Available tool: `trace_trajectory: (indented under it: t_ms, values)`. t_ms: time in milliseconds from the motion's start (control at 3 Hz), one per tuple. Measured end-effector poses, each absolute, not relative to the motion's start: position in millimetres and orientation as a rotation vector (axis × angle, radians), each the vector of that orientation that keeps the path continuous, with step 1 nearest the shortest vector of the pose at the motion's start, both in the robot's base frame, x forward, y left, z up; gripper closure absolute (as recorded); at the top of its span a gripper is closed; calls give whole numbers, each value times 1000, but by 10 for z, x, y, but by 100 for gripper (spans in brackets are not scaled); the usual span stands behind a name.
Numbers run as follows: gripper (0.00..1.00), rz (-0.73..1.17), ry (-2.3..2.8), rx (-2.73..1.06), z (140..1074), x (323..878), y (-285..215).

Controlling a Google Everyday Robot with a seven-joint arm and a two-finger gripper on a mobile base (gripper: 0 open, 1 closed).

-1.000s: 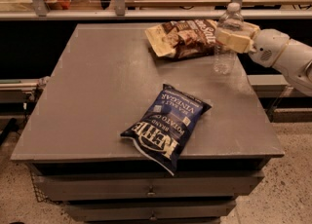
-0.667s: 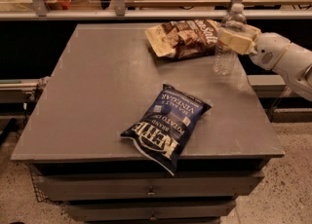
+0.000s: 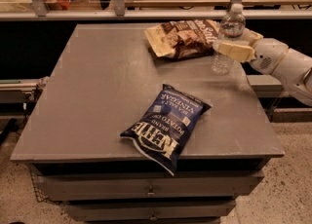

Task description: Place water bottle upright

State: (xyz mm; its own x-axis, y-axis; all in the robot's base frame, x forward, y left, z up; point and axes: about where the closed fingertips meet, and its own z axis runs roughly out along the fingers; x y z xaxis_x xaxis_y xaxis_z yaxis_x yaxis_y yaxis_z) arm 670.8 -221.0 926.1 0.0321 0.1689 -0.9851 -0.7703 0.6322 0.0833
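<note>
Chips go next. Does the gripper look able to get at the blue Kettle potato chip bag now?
Probably not yet: the gripper is open beside the small clear ribbed water bottle near the grey table's far edge. Otherwise only bare tabletop lies before the blue Kettle chip bag.

White, rounded arm (image 3: 287, 66) — gripper (image 3: 230, 48) far right, fingers (image 3: 238, 51) seemingly cream.

Blue bag (image 3: 165, 125) reads KETTLE BRAND, VINEGAR; pincer (image 3: 233, 48) open beside bottle (image 3: 231, 23).
</note>
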Motion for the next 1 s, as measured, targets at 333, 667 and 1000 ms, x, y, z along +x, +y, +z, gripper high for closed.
trace_trajectory:
  t_ms: [333,667,1000]
  values:
    - [0,769,1354,-569,9231,6644,-2261]
    - [0,723,1379,-623,9281,6571,-2402]
    - [0,619,1435,-702,9396,6351,-2851]
